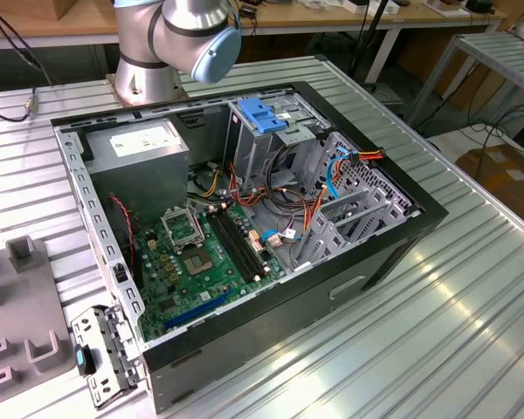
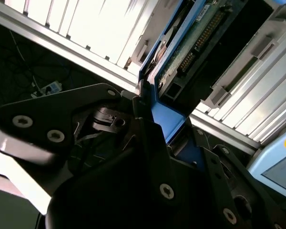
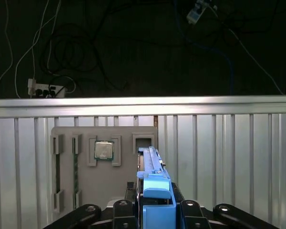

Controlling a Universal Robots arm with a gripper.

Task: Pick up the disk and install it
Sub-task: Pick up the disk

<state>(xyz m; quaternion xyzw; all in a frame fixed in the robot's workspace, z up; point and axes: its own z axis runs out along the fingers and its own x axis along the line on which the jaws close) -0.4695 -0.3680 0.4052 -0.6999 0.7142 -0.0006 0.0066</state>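
Note:
In both wrist views the disk is held edge-on between the black fingers of my gripper (image 3: 156,212). In the first wrist view the disk (image 3: 151,164) shows a blue plastic rail running along its upper edge, and it reaches out over the edge of a grey fixture plate (image 3: 86,138). The second wrist view shows the disk's (image 2: 195,43) green circuit-board underside and a blue rail, with my gripper (image 2: 152,126) shut on its near end. Whether the disk touches the plate I cannot tell.
An open computer case (image 1: 402,236) lies on the ribbed metal table (image 1: 437,332). It holds a motherboard (image 1: 192,262), a grey power-supply box (image 1: 144,144) and a drive cage topped by a blue latch (image 1: 260,118). The fixture plate carries a processor chip (image 3: 104,150). Cables lie on the dark floor.

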